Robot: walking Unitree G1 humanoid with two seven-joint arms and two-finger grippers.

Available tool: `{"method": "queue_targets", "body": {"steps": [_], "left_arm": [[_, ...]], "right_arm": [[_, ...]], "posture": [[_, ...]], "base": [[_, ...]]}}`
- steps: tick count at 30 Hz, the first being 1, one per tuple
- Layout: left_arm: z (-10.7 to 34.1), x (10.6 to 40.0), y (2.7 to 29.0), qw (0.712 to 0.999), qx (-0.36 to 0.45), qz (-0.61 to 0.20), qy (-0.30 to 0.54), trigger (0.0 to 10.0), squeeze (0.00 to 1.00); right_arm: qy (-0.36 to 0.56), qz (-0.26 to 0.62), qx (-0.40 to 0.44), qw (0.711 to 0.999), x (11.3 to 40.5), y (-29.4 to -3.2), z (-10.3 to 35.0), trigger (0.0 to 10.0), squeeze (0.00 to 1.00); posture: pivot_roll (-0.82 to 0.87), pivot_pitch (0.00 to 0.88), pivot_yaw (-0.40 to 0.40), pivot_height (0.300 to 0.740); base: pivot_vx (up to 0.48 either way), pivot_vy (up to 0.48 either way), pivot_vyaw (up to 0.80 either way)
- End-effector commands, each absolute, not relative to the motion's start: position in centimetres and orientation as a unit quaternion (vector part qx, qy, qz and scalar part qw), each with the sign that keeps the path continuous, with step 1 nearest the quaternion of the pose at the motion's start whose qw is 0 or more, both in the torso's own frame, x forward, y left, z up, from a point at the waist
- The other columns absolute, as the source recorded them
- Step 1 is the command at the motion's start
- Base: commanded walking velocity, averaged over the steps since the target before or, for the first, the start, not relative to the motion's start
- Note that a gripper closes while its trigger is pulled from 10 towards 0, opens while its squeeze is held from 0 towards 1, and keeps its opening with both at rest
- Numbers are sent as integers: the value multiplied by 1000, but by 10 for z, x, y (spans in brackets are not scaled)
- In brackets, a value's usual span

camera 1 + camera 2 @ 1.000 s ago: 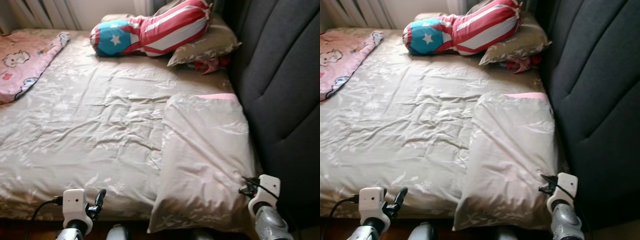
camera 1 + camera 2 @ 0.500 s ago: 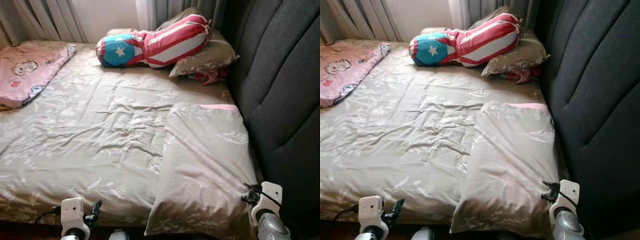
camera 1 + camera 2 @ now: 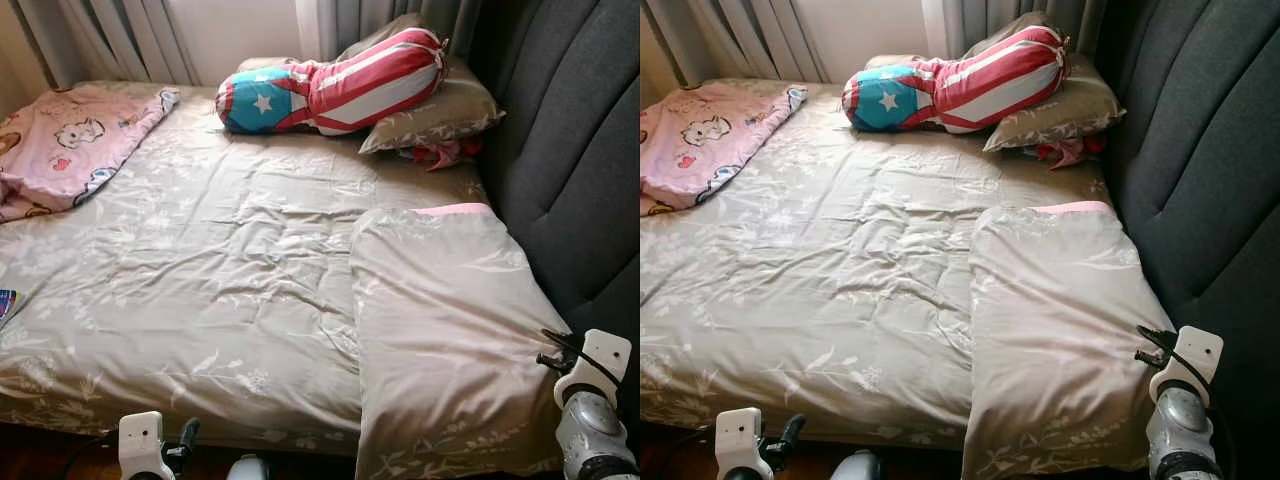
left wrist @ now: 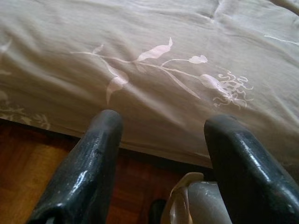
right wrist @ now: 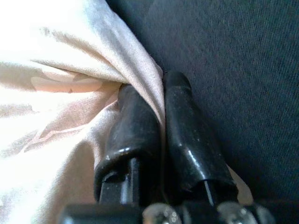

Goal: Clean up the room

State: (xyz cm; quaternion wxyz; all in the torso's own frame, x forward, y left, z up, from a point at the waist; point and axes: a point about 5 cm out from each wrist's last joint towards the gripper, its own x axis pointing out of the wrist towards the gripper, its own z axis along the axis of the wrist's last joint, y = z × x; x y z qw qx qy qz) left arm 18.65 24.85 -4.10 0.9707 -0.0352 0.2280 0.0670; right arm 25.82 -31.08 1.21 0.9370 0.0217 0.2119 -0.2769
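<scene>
Fingers of the right gripper (image 5: 161,121) pressed tight together, pinching the edge of a pillow in a grey floral case, hard against the dark headboard (image 3: 590,150) at the bed's near right corner. Left gripper (image 4: 163,135) wide apart, gripping nothing, hanging just off the bed's front edge over the wooden floor (image 4: 28,168), floral print of the cover right ahead of it.

Outward from the pinch: pillow lying long-ways beside the headboard, from the near corner up toward the pink lining strip (image 3: 455,210) at its far end. Bed sheet spread rumpled across the bed. Beyond, at the far right corner, a grey pillow (image 3: 440,105) with a stars-and-stripes bolster (image 3: 330,85) lying across it, something red (image 3: 440,153) tucked beneath. Pink cartoon blanket (image 3: 70,145) bunched at the far left corner.

Key relation: cloth already in the right jaws, so likely a pull along the pillow's long axis, headboard side; right arm plainly nearer, left free to smooth the front edge.
</scene>
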Motion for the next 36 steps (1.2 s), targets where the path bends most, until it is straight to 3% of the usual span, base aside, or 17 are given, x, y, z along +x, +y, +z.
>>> {"method": "queue_targets", "body": {"steps": [1, 5, 9, 10, 11, 12, 13, 21, 24, 25, 26, 27, 36], "left_arm": [[-45, 179, 258, 966, -34, 77, 243, 10000, 0], [-48, 174, 265, 963, -33, 80, 256, 10000, 0], [-49, 172, 268, 961, -32, 81, 263, 10000, 0], [-50, 172, 269, 960, -32, 81, 265, 10000, 0], [-50, 172, 269, 960, -32, 82, 267, 10000, 0], [-50, 172, 269, 960, -32, 82, 267, 10000, 0], [-50, 172, 269, 959, -32, 81, 268, 10000, 0], [-51, 176, 266, 959, -35, 78, 269, 10000, 0], [-52, 176, 264, 959, -36, 79, 271, 10000, 0], [-52, 176, 263, 958, -36, 80, 273, 10000, 0], [-53, 176, 263, 958, -37, 81, 274, 10000, 0], [-54, 176, 262, 956, -40, 85, 277, 10000, 0], [-63, 176, 248, 945, -71, 105, 302, 10000, 0]], "right_arm": [[213, -301, 36, 929, 252, -313, 8, 10000, 0], [249, -327, 59, 910, 236, -311, -7, 10000, 0], [250, -326, 66, 909, 234, -311, -9, 10000, 0], [251, -326, 66, 909, 234, -311, -9, 10000, 490], [251, -326, 67, 909, 234, -311, -10, 10000, 490], [252, -326, 69, 909, 234, -311, -10, 10000, 933], [252, -324, 76, 909, 234, -310, -11, 10000, 1000], [247, -313, 91, 913, 235, -308, -11, 10000, 1000], [230, -280, 92, 928, 241, -300, -9, 10000, 1000], [229, -262, 92, 933, 243, -295, -10, 10000, 494], [229, -251, 93, 936, 244, -292, -10, 10000, 494], [239, -203, 99, 945, 246, -277, -16, 10000, 0], [348, -64, 109, 929, 217, -214, -58, 10000, 0]], "posture": [[94, 35, -31, 660], [100, 31, -21, 660], [98, 26, -16, 660], [100, 22, -17, 660], [100, 22, -17, 660], [99, 21, -17, 660], [97, 17, -16, 660], [93, 11, -14, 660], [90, 5, -16, 660], [85, 0, -19, 660], [85, 0, -19, 660], [80, 0, -23, 660], [55, 0, -47, 660]], "base": [[0, 0, 0], [0, 0, 0], [0, 0, 0], [0, 0, 0], [0, 0, 0], [0, 0, 0], [0, 0, 0], [0, 0, 0], [0, 0, 0], [0, 0, 0], [0, 0, 0], [0, 0, 0], [0, 0, 0]]}}
